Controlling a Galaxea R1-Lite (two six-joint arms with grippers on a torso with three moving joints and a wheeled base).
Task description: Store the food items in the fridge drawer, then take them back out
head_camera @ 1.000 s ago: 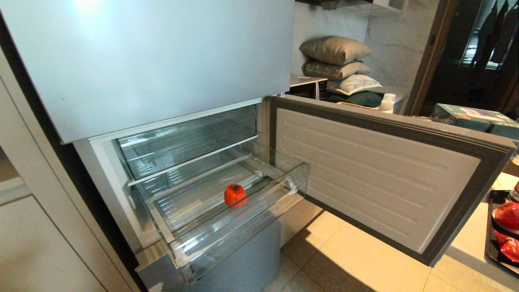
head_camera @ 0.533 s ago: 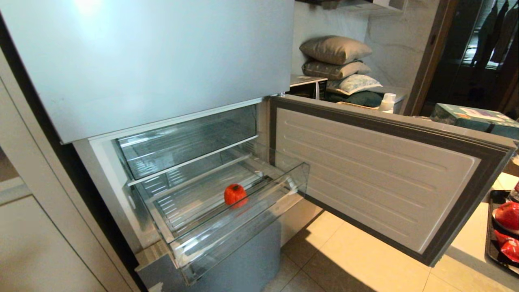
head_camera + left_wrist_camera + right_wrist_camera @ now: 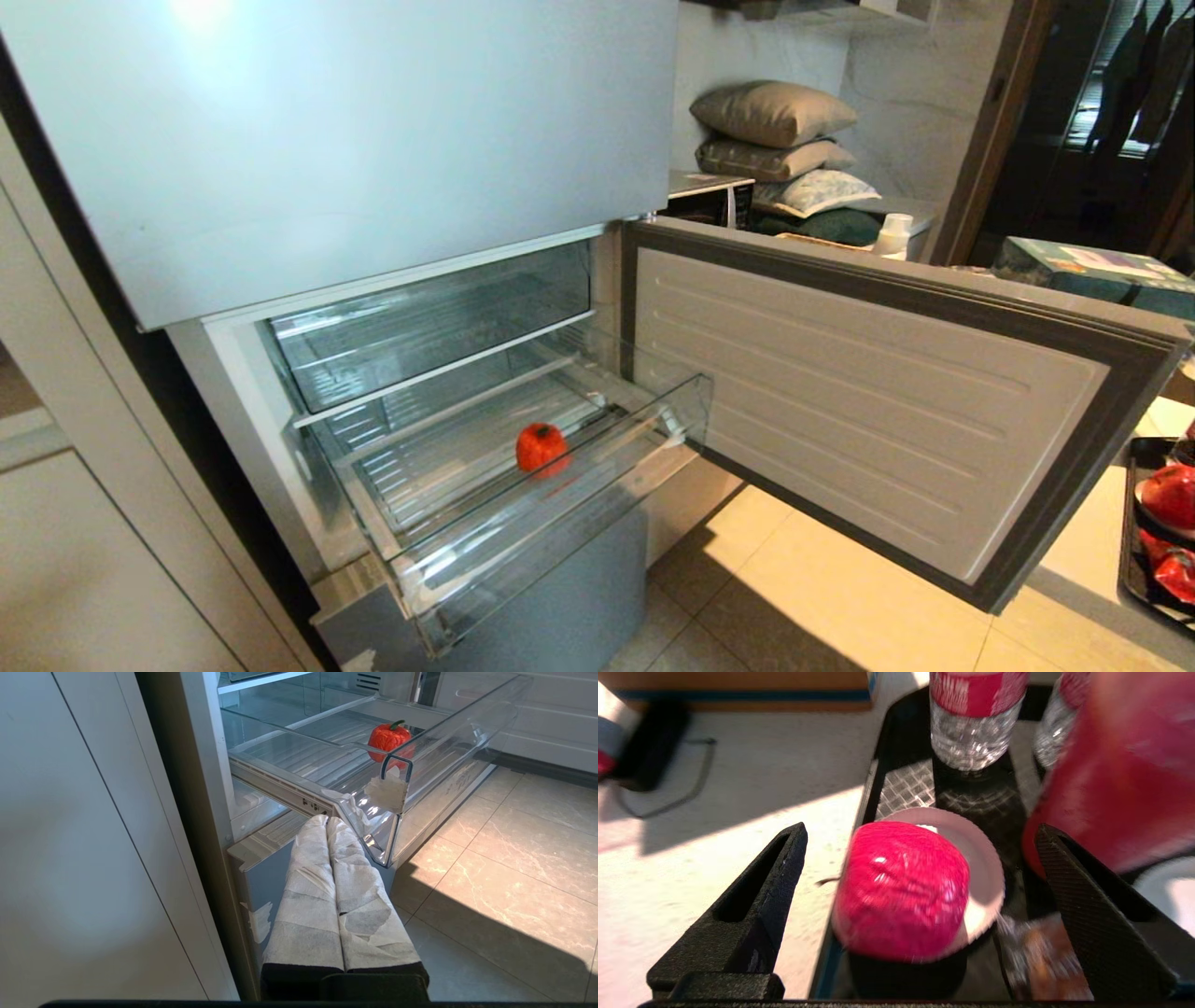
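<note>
Overhead, red-labelled bottle (image 3: 973, 716), lettering perhaps illegible.

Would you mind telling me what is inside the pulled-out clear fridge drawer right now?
Inside the fridge drawer sits one red pepper-like item with a green stem, on the ribbed floor near the front wall. Nothing else shows; its rear part lies under the shelf above.

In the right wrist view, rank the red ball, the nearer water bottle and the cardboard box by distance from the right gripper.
1. red ball, on its white dish, between the open right gripper fingers.
2. water bottle, behind the ball on the black tray.
3. cardboard box, beyond the tray.
</note>
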